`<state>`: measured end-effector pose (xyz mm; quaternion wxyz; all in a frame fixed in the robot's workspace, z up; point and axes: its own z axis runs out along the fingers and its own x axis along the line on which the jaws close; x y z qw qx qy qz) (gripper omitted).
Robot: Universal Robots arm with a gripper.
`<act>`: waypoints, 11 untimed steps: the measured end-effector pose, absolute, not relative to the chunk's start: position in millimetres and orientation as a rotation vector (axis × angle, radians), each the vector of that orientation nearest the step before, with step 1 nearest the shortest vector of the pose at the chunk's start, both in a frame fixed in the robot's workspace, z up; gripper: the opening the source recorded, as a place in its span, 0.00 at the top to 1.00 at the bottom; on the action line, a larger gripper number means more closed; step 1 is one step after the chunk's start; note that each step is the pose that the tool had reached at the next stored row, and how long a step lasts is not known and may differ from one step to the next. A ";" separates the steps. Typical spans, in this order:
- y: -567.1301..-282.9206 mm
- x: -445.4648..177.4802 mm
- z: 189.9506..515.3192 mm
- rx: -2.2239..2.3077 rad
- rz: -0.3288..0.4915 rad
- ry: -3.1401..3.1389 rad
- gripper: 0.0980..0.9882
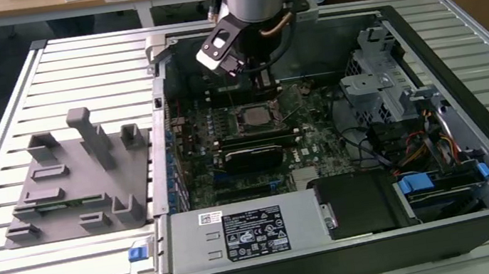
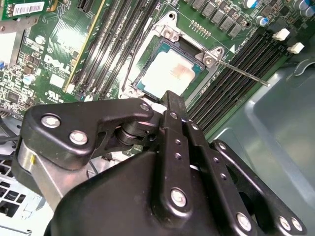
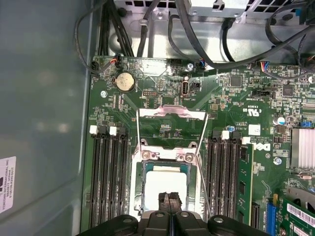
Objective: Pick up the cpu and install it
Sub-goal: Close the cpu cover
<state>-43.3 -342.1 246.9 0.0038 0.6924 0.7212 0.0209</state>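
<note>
The cpu (image 3: 166, 183), a small square chip with a silvery-white top, lies flat inside the black socket frame on the green motherboard (image 3: 162, 93). In the second wrist view the cpu (image 2: 169, 73) sits just beyond the black fingertips. The exterior view shows the socket (image 1: 252, 116) in the middle of the open computer case. My gripper (image 3: 170, 200) hangs above the near edge of the chip, fingers pressed together with nothing between them. The gripper (image 1: 263, 82) hovers over the board's far side.
The socket's metal load plate (image 3: 170, 113) stands flipped open, its thin lever (image 2: 243, 73) sticking out sideways. Memory slots (image 3: 106, 172) flank the socket. A grey fixture (image 1: 69, 183) rests on the slatted table at the exterior view's left. Cables (image 3: 197, 29) and a drive cage (image 1: 381, 89) crowd the case.
</note>
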 end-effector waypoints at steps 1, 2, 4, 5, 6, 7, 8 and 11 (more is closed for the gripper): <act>-342.1 -43.3 247.4 2.170 0.065 2.260 0.99; -342.1 -43.3 247.8 2.170 0.065 2.260 0.99; -342.1 -43.3 248.6 2.170 0.065 2.260 0.99; -342.1 -43.3 249.1 2.170 0.065 2.260 0.99; -342.1 -43.3 250.5 2.170 0.065 2.260 0.99; -342.1 -43.3 252.4 2.170 0.066 2.260 0.99; -342.1 -43.3 253.3 2.170 0.065 2.260 0.99; -342.1 -43.3 257.3 2.170 0.065 2.260 0.99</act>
